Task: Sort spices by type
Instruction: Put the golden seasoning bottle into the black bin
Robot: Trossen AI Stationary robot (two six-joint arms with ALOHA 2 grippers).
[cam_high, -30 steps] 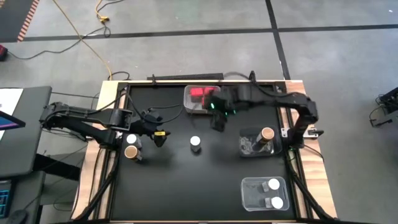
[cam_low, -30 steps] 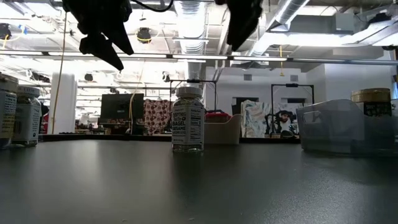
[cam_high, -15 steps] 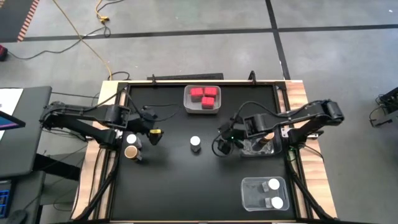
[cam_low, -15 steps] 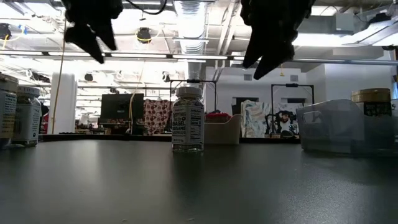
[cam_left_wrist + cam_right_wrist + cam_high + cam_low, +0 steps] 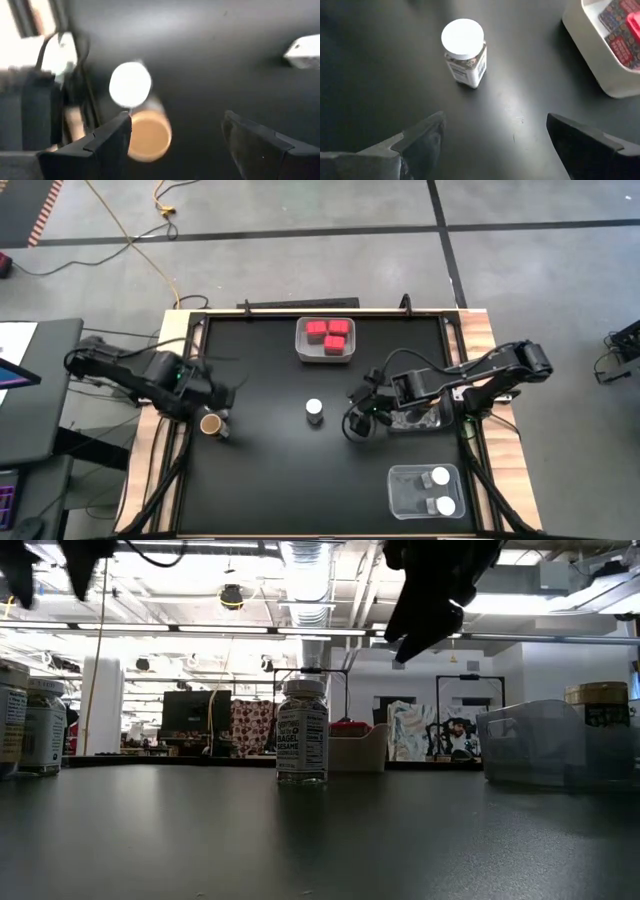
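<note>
A white-lidded jar (image 5: 314, 410) (image 5: 463, 50) (image 5: 302, 730) stands upright on the black table near its middle. My right gripper (image 5: 356, 418) (image 5: 495, 145) hangs open in the air just right of it. At the table's left edge a brown-lidded jar (image 5: 210, 424) (image 5: 149, 135) stands beside another white-lidded jar (image 5: 130, 84). My left gripper (image 5: 220, 394) (image 5: 175, 145) is open above this pair and covers the white lid in the high view. Three red boxes (image 5: 327, 334) lie in the white bin (image 5: 303, 352) at the far side.
A clear bin (image 5: 400, 422) on the right lies partly under my right arm; the low view shows a brown-lidded jar (image 5: 597, 700) in it. A second clear bin (image 5: 402, 498) near the right front corner holds two white-lidded jars (image 5: 438, 478). Bare black tabletop lies at the near left.
My right gripper has left the white bin at the far side and come toward the near edge, stopping right of the middle jar. My left gripper has drawn back toward the table's left edge, over the two jars there. No jar has moved.
</note>
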